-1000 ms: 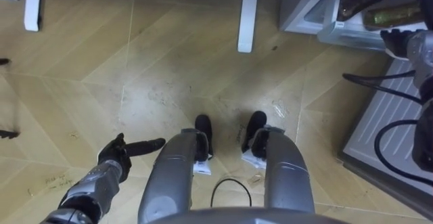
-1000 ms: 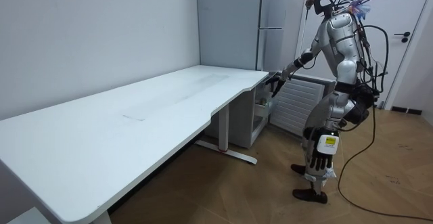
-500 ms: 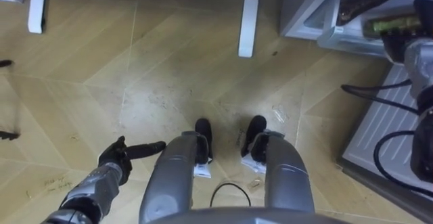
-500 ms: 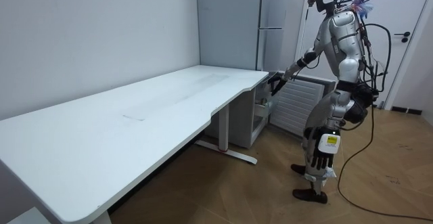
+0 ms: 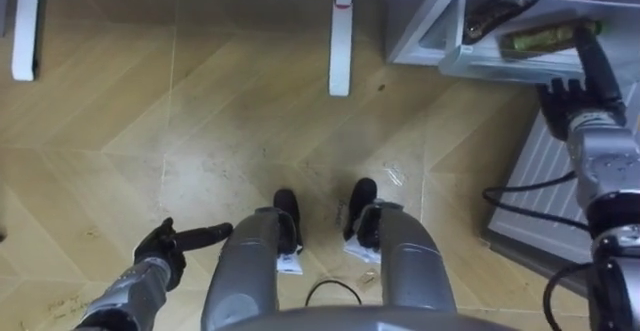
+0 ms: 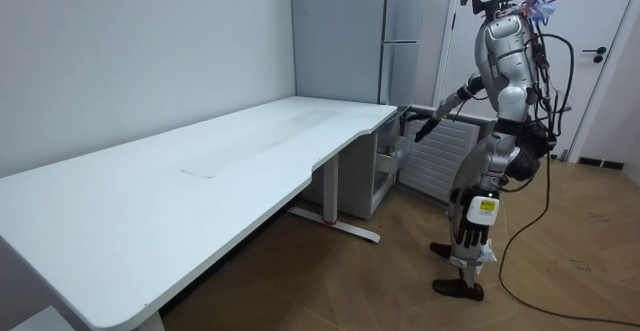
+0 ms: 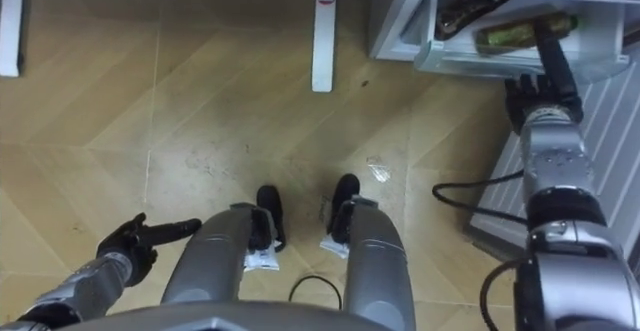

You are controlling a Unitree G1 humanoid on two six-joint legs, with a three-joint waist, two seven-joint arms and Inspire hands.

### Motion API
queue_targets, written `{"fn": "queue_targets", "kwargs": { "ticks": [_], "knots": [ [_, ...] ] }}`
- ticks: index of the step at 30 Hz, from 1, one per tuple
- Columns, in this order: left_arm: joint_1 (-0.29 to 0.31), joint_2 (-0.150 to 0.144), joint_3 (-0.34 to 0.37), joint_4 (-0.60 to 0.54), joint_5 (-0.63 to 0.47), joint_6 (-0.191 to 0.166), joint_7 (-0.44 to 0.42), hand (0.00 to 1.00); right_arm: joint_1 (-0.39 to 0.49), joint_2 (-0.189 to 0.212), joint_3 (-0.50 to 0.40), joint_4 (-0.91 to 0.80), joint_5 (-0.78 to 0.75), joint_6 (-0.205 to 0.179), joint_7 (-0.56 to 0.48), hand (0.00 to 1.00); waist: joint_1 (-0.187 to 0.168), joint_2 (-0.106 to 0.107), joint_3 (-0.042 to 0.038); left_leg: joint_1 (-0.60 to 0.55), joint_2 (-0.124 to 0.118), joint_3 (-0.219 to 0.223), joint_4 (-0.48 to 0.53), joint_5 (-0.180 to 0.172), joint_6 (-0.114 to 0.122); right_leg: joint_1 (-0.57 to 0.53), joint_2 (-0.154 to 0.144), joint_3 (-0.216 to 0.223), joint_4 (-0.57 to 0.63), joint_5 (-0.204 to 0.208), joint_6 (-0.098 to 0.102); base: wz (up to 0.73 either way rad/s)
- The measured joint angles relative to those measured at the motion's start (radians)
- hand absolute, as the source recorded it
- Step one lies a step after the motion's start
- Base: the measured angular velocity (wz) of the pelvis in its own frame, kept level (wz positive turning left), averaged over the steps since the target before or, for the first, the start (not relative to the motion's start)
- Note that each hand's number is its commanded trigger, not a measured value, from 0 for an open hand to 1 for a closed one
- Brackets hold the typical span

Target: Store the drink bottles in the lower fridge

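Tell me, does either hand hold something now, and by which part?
Nothing is held. The right hand reaches with straight fingers to a greenish bottle in the fridge's tray; the left hand hangs open and empty.

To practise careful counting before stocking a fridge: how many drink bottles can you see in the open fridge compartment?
2: a green bottle lying at the right hand fingertips, and a darker bottle to its left. More may be hidden.

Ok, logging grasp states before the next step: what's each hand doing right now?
Left hand: open, holding nothing.
Right hand: open, fingers straight, stretched out to the bottle, not gripping it.
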Motion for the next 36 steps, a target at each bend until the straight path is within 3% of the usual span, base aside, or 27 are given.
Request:
{"fn": "queue_targets", "kwargs": {
  "ticks": [5, 10, 21, 27, 30, 36],
  "knots": [
    [0.048, 0.005, 0.002, -0.014, -0.017, -0.008, 0.005, 0.00, 0.107, 0.043, 0.035, -0.051, -0.001, 0.001, 0.049, 0.00, -0.013, 0.000, -0.0030, 0.011, 0.011, 0.000, -0.003, -0.002, -0.003, 0.020, 0.014, 0.000, -0.023, 0.007, -0.002, -0.03],
    [0.055, 0.009, 0.001, -0.012, -0.017, -0.009, 0.010, 0.00, 0.172, 0.051, 0.098, -0.050, -0.007, -0.001, 0.058, 0.00, -0.013, 0.009, -0.0078, 0.021, 0.014, 0.001, -0.005, -0.005, -0.007, 0.030, 0.024, 0.009, -0.036, 0.016, -0.001, -0.08],
    [0.048, 0.008, 0.000, -0.010, -0.016, -0.024, 0.002, 0.00, 0.184, 0.080, 0.133, -0.038, -0.039, -0.019, 0.066, 0.00, -0.013, 0.024, -0.0082, 0.020, 0.013, 0.002, -0.011, -0.005, -0.006, 0.031, 0.021, 0.006, -0.044, 0.019, 0.000, 0.00],
    [0.042, 0.009, -0.014, -0.009, -0.018, -0.024, 0.004, 0.00, 0.109, 0.076, 0.134, 0.066, -0.027, -0.017, 0.096, 0.00, -0.011, 0.027, -0.0062, -0.002, 0.011, 0.002, -0.004, -0.006, -0.005, 0.007, 0.020, 0.007, -0.034, 0.018, 0.002, 0.01],
    [0.029, 0.011, -0.026, -0.009, -0.040, -0.023, 0.007, 0.00, 0.046, 0.066, 0.132, 0.125, -0.025, -0.010, 0.100, 0.00, -0.012, 0.029, -0.0038, -0.047, 0.010, 0.004, 0.036, -0.019, 0.002, -0.044, 0.005, 0.007, 0.022, -0.004, 0.000, 0.06],
    [0.005, 0.012, -0.032, -0.014, -0.039, -0.022, 0.030, 0.00, -0.064, 0.051, 0.105, 0.193, -0.004, -0.002, 0.115, 0.00, -0.011, 0.034, 0.0077, -0.185, 0.011, -0.025, 0.197, -0.080, 0.004, -0.171, -0.013, 0.004, 0.179, -0.074, -0.003, 0.14]
  ]
}}
